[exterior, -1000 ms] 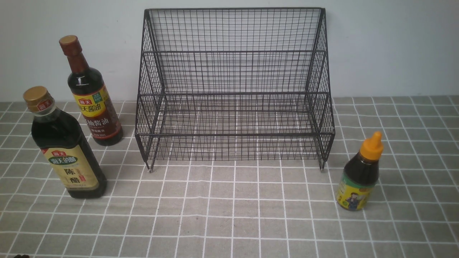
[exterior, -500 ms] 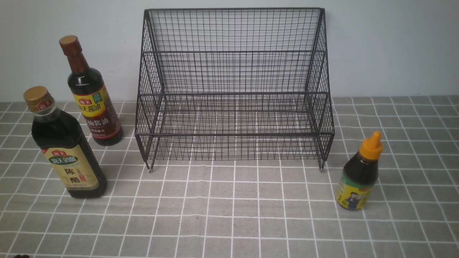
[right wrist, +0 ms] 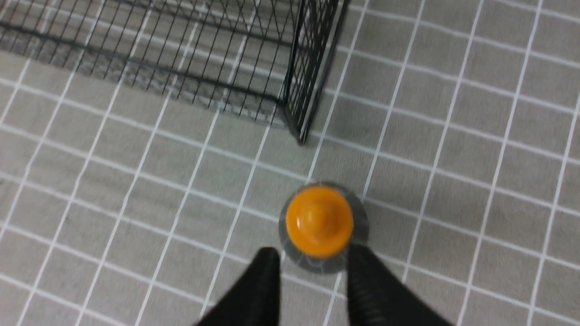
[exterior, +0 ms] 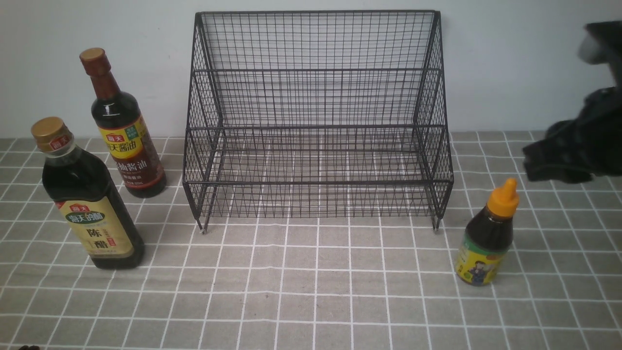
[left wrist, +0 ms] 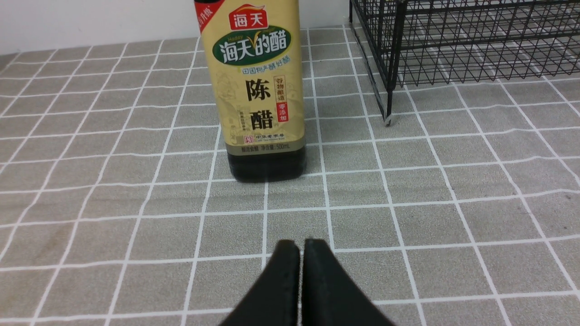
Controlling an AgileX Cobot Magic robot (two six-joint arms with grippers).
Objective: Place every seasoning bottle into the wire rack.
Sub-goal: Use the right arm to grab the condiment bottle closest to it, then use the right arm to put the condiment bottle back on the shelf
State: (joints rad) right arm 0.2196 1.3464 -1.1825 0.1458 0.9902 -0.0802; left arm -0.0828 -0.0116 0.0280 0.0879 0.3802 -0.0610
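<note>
Bottles stand upright on the grey checked bench (exterior: 311,291), all outside the black wire-mesh two-tier rack (exterior: 316,126): the wide gold-capped bottle with beige label (exterior: 90,209) and the tall slim brown-capped bottle (exterior: 126,141) to its left, the small orange-nozzle bottle (exterior: 486,238) near its right front foot. The right hand (right wrist: 312,252) hangs over that nozzle, fingers apart, gripping nothing. The left hand (left wrist: 301,246), fingers pressed together, sits low before the gold-capped bottle.

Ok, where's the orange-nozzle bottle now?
Front view, right side: the orange-nozzle bottle stands on the checked cloth, just outside the wire rack's front right foot, below the right gripper.
</note>
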